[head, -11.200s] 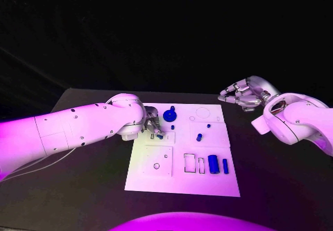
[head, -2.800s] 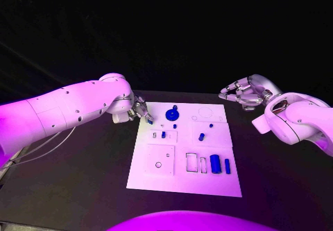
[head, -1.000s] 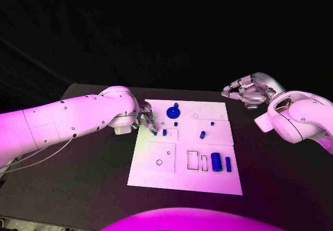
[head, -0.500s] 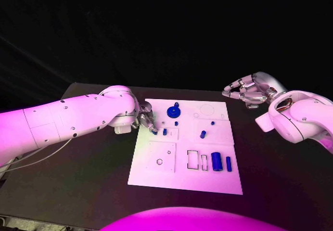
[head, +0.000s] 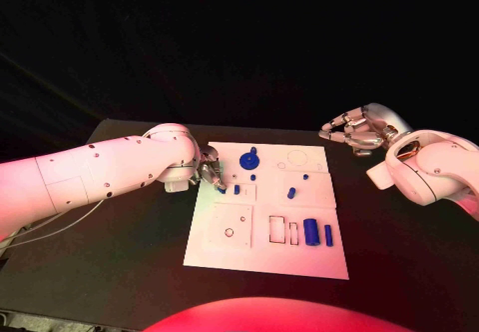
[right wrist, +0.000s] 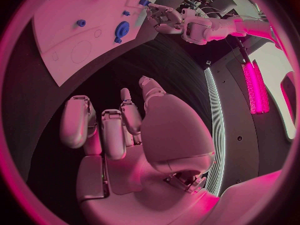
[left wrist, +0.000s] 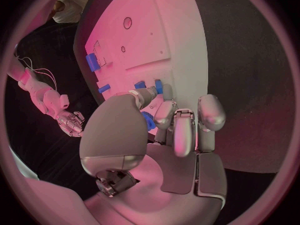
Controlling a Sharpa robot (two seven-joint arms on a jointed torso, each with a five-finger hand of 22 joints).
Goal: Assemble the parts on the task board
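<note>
A: Where is the task board (head: 268, 259) now?

B: It lies flat in the middle of the black table (head: 120, 277), with its long side running away from the robot. Several blue parts are on it. A blue gear (head: 248, 162) sits near the far edge, a bit toward the left side. A thick blue cylinder (head: 311, 232) and a thin blue bar (head: 327, 236) lie side by side close to the right edge, in the near half. A small blue peg (head: 291, 193) stands near the middle of the board, right of centre, and another small blue piece (head: 237, 189) stands nearer to the left edge.

A: And the left hand?

B: The left hand (head: 210, 173) is at the left edge of the board, in the far half. Its fingers (left wrist: 164, 113) are curled together, and the left wrist view shows a small blue part (left wrist: 148, 121) pinched between the thumb and the fingers. The fingertips are well above the board surface, near two small blue pieces there.

A: The right hand?

B: The right hand (head: 354, 131) is off the board, over the table beyond the board's far right corner, well apart from all parts. Its fingers (right wrist: 112, 130) are bent inward, and it holds nothing.
</note>
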